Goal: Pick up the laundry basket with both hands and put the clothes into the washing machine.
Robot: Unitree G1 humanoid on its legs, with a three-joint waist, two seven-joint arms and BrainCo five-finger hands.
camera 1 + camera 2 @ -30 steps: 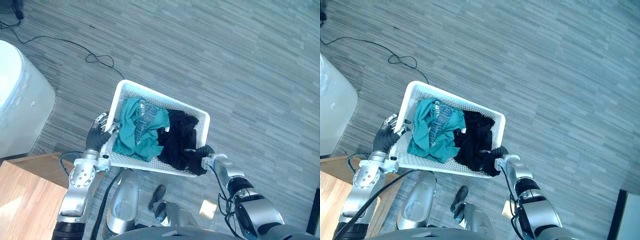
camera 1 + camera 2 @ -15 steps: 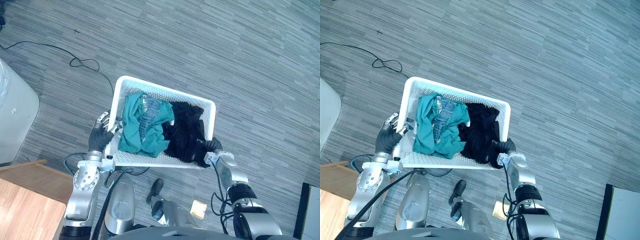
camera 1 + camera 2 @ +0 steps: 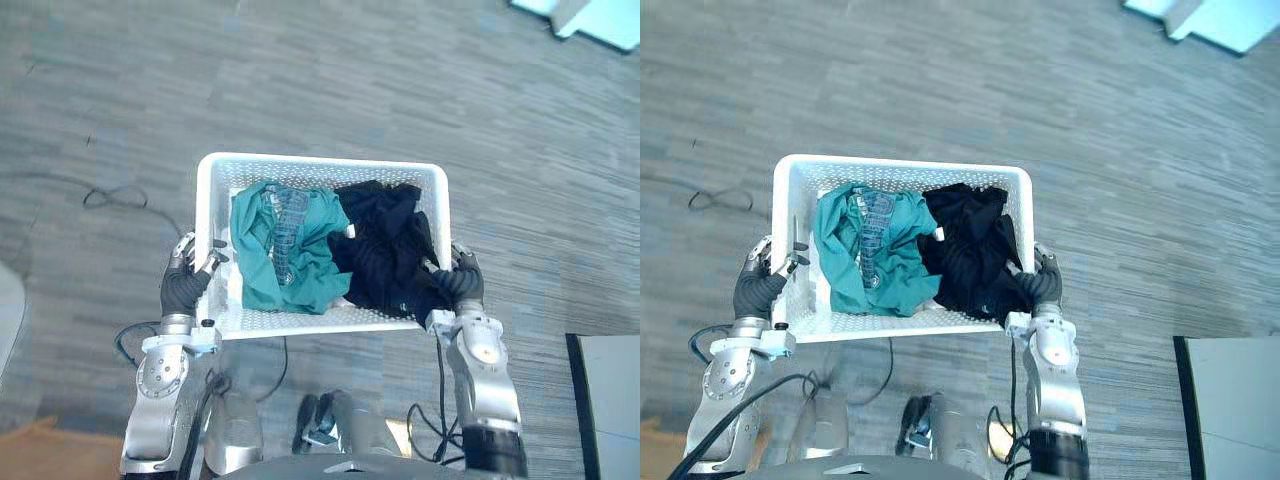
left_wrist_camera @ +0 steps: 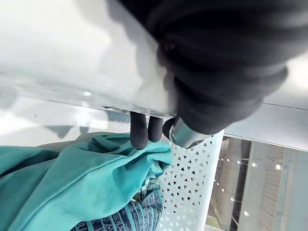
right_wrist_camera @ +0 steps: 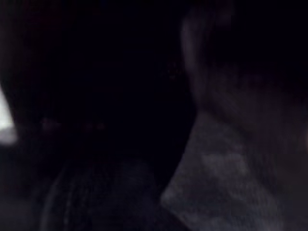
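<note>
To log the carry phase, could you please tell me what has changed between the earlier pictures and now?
The whole view has swung, so the camera moved. The laundry basket, earlier skewed between the arms, now sits square, with the right hand at its right rim instead of the near corner. Unchanged: the left hand grips the left rim; teal garment and black clothes lie inside.

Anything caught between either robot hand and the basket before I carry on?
Left, nothing visible: the left robot hand curls over the rim of the laundry basket, the teal garment lying inside past it. The right robot hand sits against the black clothes; trapped cloth there cannot be ruled out.
</note>
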